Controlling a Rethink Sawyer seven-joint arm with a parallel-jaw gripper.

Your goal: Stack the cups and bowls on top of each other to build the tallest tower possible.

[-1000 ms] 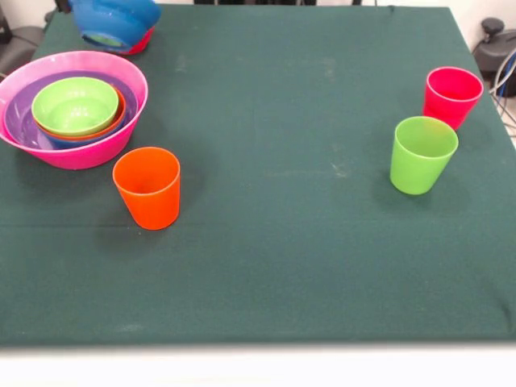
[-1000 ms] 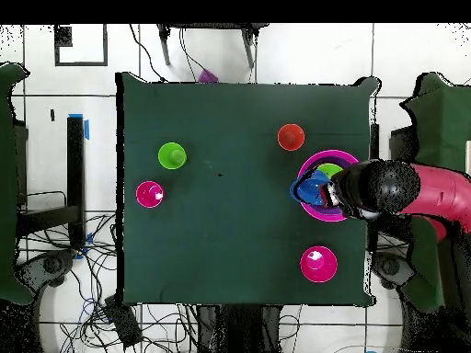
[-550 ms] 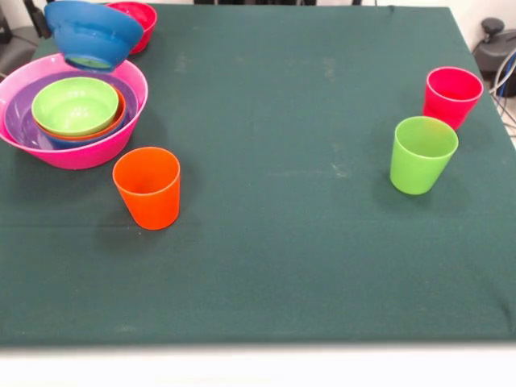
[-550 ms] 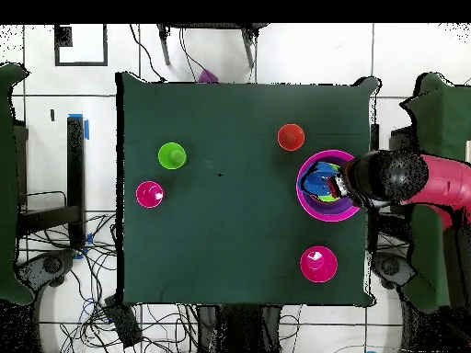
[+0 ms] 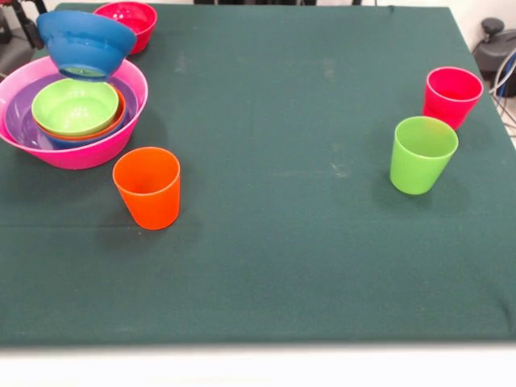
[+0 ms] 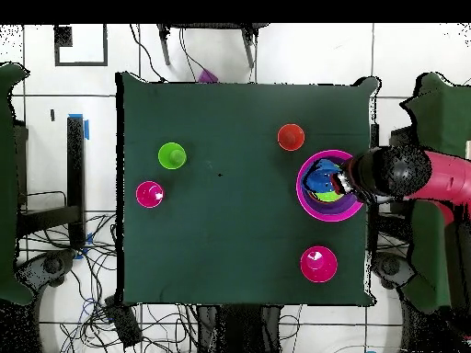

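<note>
bowls [image 5: 75, 109]: glossy plastic | cups [image 5: 422, 155]: smooth plastic | table [image 5: 290, 242]: matt cloth

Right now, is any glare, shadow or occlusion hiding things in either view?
Front view: even light, soft shadows beside the orange cup and green cup, mild sheen on the pink bowl. Overhead view: the arm covers part of that bowl's contents.

Front view: nested stack of bowls [image 5: 74, 113] at desk [image 5: 282, 258] far left. One bowl [image 5: 85, 44] tilted, raised over stack's back rim, prob. not touching. Lone bowl [image 5: 126, 16] behind it, at far edge. One cup [image 5: 147, 187] just in front of stack. Two cups [image 5: 423, 155] [image 5: 451, 96] at right, close together, second one behind.
</note>
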